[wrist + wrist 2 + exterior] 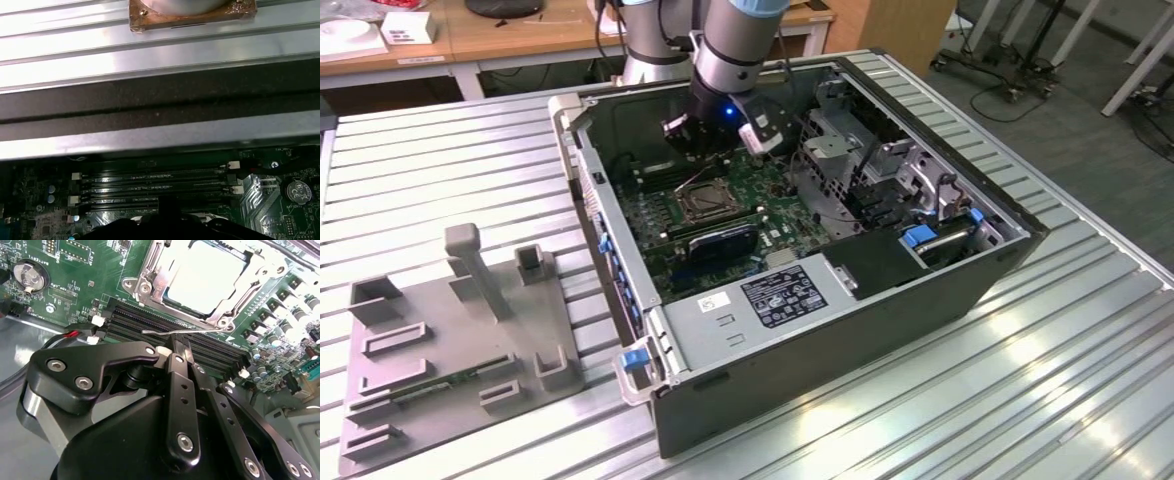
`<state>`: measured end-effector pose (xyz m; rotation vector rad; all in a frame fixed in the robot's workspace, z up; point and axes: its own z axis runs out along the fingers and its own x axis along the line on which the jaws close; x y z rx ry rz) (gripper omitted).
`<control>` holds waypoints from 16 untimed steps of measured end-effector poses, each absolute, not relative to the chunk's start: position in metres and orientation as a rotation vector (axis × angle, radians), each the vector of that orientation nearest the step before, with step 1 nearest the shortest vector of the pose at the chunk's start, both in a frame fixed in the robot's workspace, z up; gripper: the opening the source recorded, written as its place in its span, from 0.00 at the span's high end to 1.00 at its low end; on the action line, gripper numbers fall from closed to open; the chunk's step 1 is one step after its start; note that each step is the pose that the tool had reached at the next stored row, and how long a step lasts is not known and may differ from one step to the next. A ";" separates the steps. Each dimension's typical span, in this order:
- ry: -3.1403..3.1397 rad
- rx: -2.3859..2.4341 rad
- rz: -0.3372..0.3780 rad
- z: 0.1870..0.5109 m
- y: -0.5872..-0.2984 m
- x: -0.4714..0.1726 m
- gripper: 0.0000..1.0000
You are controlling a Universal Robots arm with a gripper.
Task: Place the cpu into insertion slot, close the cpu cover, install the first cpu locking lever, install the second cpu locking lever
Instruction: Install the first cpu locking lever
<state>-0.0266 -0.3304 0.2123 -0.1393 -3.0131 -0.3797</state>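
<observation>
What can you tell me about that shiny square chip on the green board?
The chip is a small, flat square with a pale silvery metal top that catches the light. It lies level on the green board, inside a thin silvery metal frame. The frame borders the sides that show and appears to lie over the chip's edges, leaving the top bare through its cut-out centre. Board and chip sit inside an open computer case.

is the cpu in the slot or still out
In: the cpu lies flat on the board, framed by the lowered cover.
</observation>
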 end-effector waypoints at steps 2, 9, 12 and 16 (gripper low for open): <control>-3.014 -0.139 -0.380 0.210 -0.330 -0.027 0.89; -3.016 -0.139 -0.380 0.203 -0.330 -0.027 0.89; -3.016 -0.141 -0.380 0.201 -0.331 -0.027 0.89; -3.016 -0.141 -0.380 0.199 -0.333 -0.027 0.89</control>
